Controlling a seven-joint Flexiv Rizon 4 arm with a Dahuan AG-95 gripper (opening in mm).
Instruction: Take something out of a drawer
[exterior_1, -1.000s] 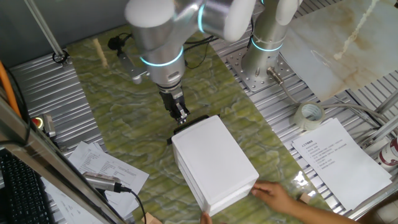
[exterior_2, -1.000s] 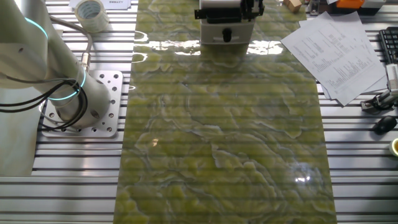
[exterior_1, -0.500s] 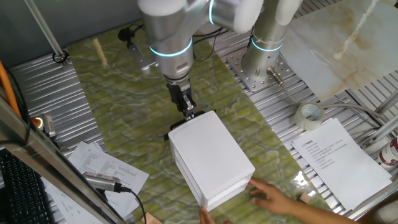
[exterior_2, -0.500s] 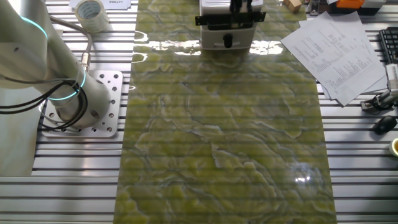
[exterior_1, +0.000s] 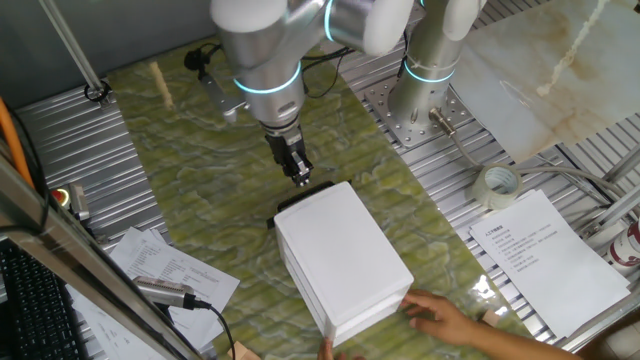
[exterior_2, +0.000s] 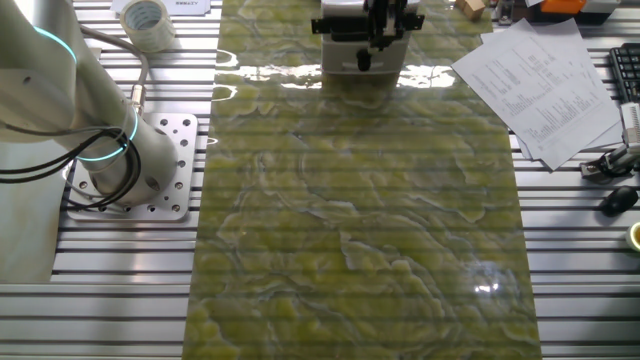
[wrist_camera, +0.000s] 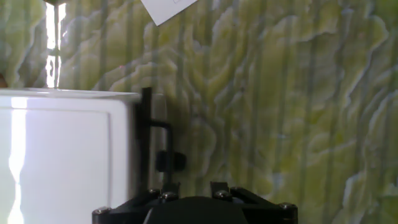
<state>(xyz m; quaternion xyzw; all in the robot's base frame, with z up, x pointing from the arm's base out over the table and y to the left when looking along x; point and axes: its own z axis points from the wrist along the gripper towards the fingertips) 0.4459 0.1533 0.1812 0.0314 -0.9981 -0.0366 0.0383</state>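
On green marbled mat (exterior_1: 200, 190): boxy white cabinet (exterior_1: 345, 260); hand (exterior_1: 298, 178) seemingly at black bar handle (wrist_camera: 147, 140).

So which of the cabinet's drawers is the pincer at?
The top drawer, with the black bar handle beside the pincer; the lower drawer has a round knob.

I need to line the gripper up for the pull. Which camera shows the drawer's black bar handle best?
The hand view: the black bar handle stands close up beside the white cabinet front, its profile partly visible. One fixed view shows only a dark strip below the gripper. The other fixed view shows it small at the frame's top edge, partly behind the gripper.
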